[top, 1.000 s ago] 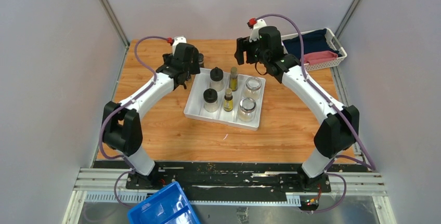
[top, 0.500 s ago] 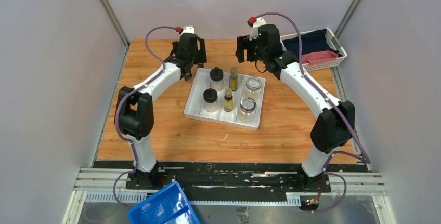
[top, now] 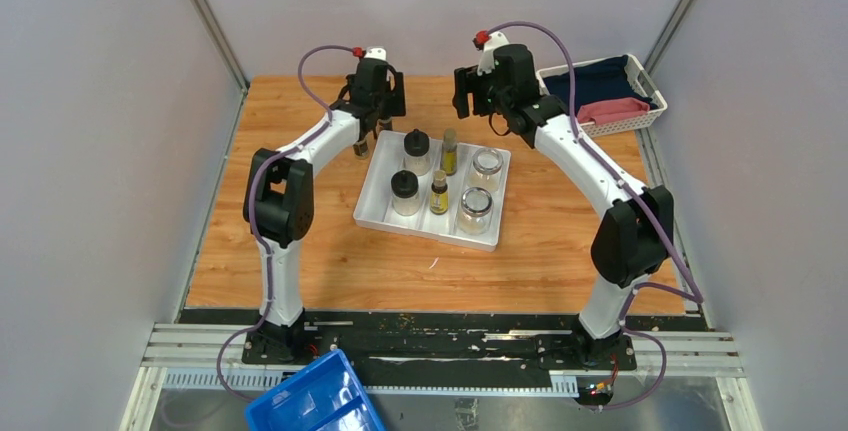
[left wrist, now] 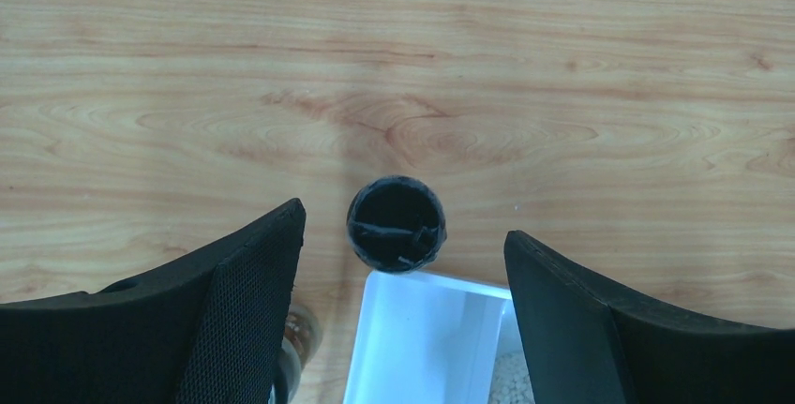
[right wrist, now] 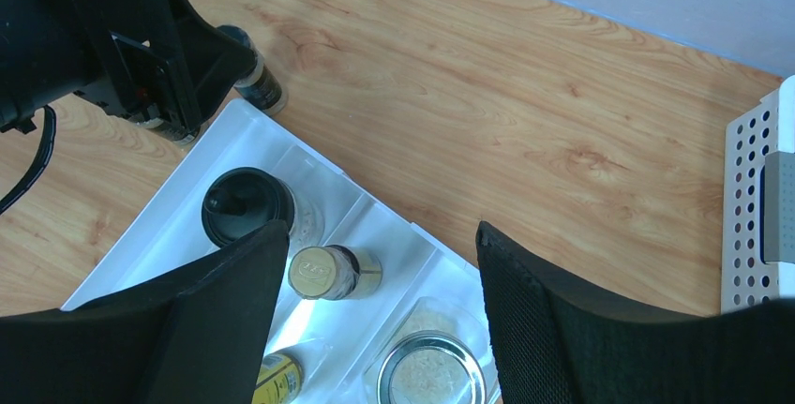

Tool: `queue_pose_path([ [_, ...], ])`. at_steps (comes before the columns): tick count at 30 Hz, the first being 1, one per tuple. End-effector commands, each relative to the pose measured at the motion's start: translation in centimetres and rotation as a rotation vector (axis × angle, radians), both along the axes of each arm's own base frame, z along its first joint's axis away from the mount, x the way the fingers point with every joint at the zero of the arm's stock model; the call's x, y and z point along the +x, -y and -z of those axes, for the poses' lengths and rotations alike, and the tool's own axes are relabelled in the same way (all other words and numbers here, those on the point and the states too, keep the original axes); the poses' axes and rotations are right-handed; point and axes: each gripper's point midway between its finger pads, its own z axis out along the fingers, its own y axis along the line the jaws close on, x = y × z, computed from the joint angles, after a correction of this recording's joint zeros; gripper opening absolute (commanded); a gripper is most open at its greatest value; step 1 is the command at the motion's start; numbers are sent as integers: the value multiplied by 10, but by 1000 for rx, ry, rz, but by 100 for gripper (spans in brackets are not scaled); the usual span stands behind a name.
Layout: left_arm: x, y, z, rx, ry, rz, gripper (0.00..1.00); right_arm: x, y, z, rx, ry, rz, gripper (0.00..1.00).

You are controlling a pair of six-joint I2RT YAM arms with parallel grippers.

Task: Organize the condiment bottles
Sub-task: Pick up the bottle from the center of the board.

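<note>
The white tray (top: 375,209) holds two black-lidded jars (top: 416,150), two yellow-labelled bottles (top: 449,152) and two clear glass jars (top: 486,168). A tiny dark shaker (left wrist: 396,223) stands on the wood, touching the tray's back-left corner (left wrist: 412,310). My left gripper (left wrist: 405,219) is open and points down over the shaker, which sits between its fingertips untouched. A second small glass bottle (left wrist: 298,343) is half hidden behind the left finger, outside the tray. My right gripper (right wrist: 382,227) hangs open and empty above the tray's back row, over a yellow-labelled bottle (right wrist: 328,273).
A white perforated basket (top: 640,79) with dark blue and pink cloths sits at the back right corner. A blue bin (top: 315,401) lies below the table's near edge. Grey walls close in on both sides and the back.
My left arm has swung toward the back and right, carrying its gripper from the tray's left side to its back-left corner, jaws slightly narrower. The right arm has hardly moved.
</note>
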Motion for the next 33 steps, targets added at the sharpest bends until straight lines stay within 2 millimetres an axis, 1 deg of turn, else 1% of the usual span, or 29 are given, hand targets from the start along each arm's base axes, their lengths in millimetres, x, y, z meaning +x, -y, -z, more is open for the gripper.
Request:
queue_pose_path([
  [1, 11, 3, -3, -4, 8, 18, 83, 10, 6, 1, -13, 0, 11, 77],
  [6, 14, 4, 4, -10, -11, 10, 82, 14, 7, 5, -14, -7, 15, 77],
  [13, 5, 1, 17, -16, -53, -10, 81, 16, 6, 13, -15, -21, 11, 77],
  [27, 1, -1, 37, -11, -107, -26, 77, 16, 10, 23, -15, -39, 18, 77],
  [33, 0, -1, 43, -8, -124, -31, 76, 16, 11, 24, -13, -40, 19, 77],
])
